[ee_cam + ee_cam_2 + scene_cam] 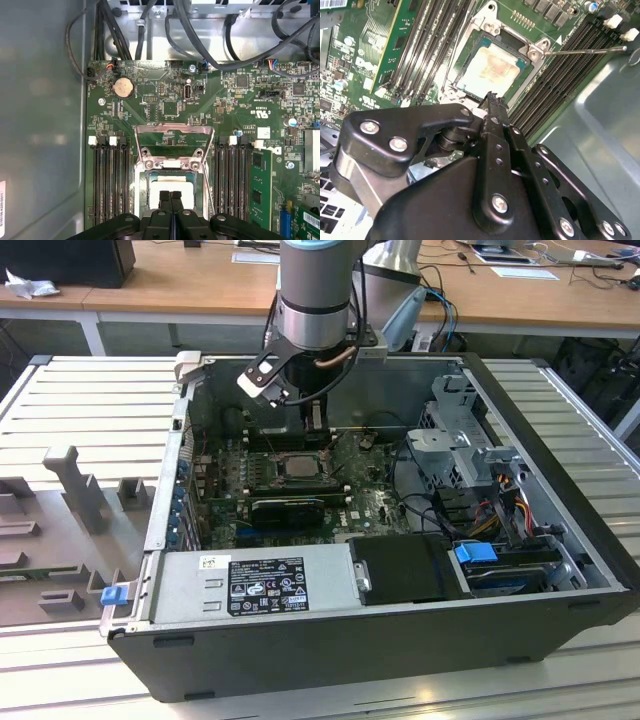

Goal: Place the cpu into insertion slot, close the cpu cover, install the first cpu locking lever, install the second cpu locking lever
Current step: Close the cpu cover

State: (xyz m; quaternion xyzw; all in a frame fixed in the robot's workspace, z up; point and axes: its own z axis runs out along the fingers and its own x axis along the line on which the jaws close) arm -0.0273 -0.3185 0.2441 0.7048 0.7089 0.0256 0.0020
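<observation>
On the exterior view's left, a grey moulded tray with upright blocks and slots (60, 530) lies on the ribbed pale metal table (90, 390). Just beside it stands the open black computer case (400, 640). A silver box-shaped power supply with a label (255, 585) runs along the case's near wall.

Behind the power supply, the green motherboard (370, 505) lies flat on the case floor. On it is the square insertion slot with its metal frame (142, 175), flanked on both sides by long black memory slots (107, 180). The small flat square cpu with a pale silver-beige face (182, 189) is seated inside that slot. The thin silvery-grey square cpu cover with a wide window (175, 131) is swung open, and green board shows through its window.

The grey and blue robot arm (315, 300) reaches down from above, and its black gripper (170, 194) hangs directly over the cpu. The jaws are pressed together with nothing between them. I cannot tell whether their tips touch the chip.

In the second wrist view, a thin metal lever rod (585, 50) juts out from a socket corner across the memory slots.

On the exterior view's right sit a grey metal drive cage (470, 455) and a blue plastic latch (475, 552).
</observation>
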